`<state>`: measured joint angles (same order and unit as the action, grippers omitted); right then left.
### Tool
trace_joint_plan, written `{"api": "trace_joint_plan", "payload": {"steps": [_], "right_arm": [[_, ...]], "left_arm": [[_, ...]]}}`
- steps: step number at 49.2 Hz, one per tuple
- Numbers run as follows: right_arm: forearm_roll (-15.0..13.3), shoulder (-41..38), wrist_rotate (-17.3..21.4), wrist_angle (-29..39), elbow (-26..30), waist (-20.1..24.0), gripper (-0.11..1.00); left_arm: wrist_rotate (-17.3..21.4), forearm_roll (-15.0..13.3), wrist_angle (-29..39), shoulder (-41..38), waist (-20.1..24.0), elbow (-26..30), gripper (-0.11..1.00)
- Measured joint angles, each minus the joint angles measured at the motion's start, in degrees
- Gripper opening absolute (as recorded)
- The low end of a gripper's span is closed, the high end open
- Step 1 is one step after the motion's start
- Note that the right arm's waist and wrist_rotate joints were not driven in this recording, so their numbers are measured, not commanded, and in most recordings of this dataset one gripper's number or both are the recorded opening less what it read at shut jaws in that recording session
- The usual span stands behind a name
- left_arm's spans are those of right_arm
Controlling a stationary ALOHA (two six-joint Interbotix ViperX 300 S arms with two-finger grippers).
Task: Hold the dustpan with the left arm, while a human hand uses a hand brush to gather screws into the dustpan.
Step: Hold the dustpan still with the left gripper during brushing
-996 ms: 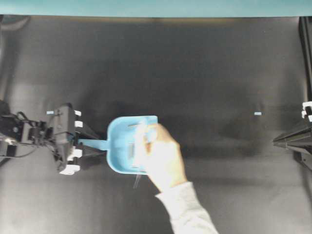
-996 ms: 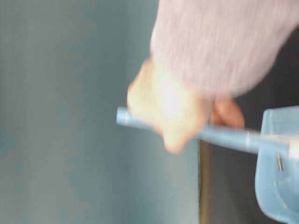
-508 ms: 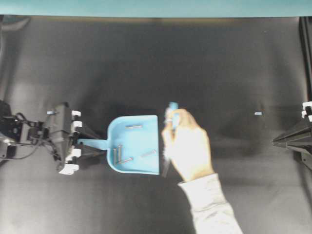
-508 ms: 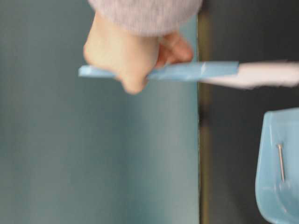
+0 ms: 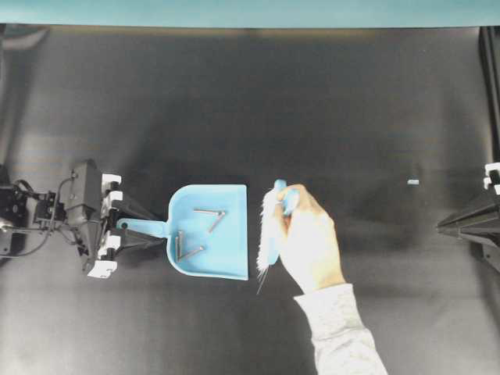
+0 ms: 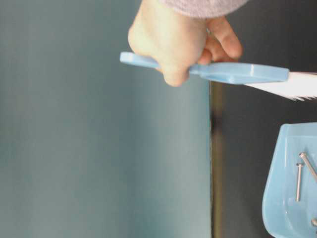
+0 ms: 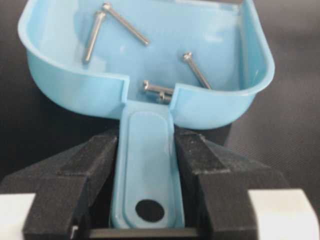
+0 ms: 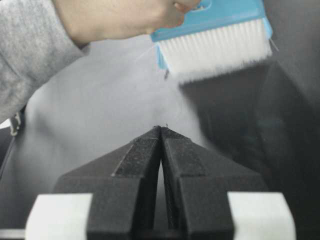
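The light blue dustpan point(image 5: 232, 248) lies on the black table left of centre, its open mouth facing right. My left gripper point(image 5: 147, 227) is shut on its thin handle point(image 7: 148, 170), one black finger on each side. Several silver screws point(image 5: 208, 212) lie inside the pan, and they also show in the left wrist view point(image 7: 94, 36). A human hand point(image 5: 311, 244) holds the hand brush point(image 5: 270, 231) just right of the pan's mouth, bristles clear of it. My right gripper point(image 5: 442, 226) is shut and empty at the right edge.
A tiny pale blue fleck point(image 5: 413, 182) lies on the table at the right. A teal band point(image 5: 250, 12) runs along the far edge. The grey sleeve point(image 5: 340, 332) reaches in from the front.
The hand has pulled the brush right, off the pan to just beyond its mouth. The screws now lie uncovered in the pan. My left gripper has drawn the pan slightly left.
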<state>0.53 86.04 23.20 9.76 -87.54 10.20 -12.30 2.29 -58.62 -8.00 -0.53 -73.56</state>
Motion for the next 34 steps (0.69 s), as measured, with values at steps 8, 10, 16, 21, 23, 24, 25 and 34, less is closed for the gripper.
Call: {"api": "trace_joint_plan", "payload": {"steps": [8, 10, 16, 21, 23, 24, 25, 34], "right_arm": [[0.0, 0.0, 0.0, 0.0, 0.0, 0.0, 0.0], [0.09, 0.09, 0.0, 0.0, 0.09, 0.0, 0.0], [0.0, 0.09, 0.0, -0.09, 0.0, 0.0, 0.0], [0.0, 0.0, -0.09, 0.0, 0.0, 0.0, 0.0], [0.09, 0.0, 0.0, -0.09, 0.09, 0.0, 0.0], [0.0, 0.09, 0.0, 0.0, 0.09, 0.0, 0.0], [0.09, 0.09, 0.0, 0.0, 0.0, 0.0, 0.0], [0.0, 0.0, 0.0, 0.0, 0.09, 0.0, 0.0]], "left_arm": [[0.09, 0.09, -0.18, 2.29, 0.0, -0.7, 0.28], [0.18, 0.09, -0.18, 2.64, 0.0, -0.88, 0.28], [0.09, 0.0, 0.88, 2.99, 0.0, -0.88, 0.28], [0.18, 0.09, 1.32, 2.99, 0.09, -0.79, 0.28], [0.18, 0.09, 1.32, 3.08, 0.09, -0.79, 0.28], [0.09, 0.09, 1.32, 3.08, 0.0, -0.79, 0.28], [0.09, 0.09, 1.23, 3.16, 0.0, -0.79, 0.28], [0.18, 0.0, -1.41, 4.31, 0.09, -1.58, 0.28]]}}
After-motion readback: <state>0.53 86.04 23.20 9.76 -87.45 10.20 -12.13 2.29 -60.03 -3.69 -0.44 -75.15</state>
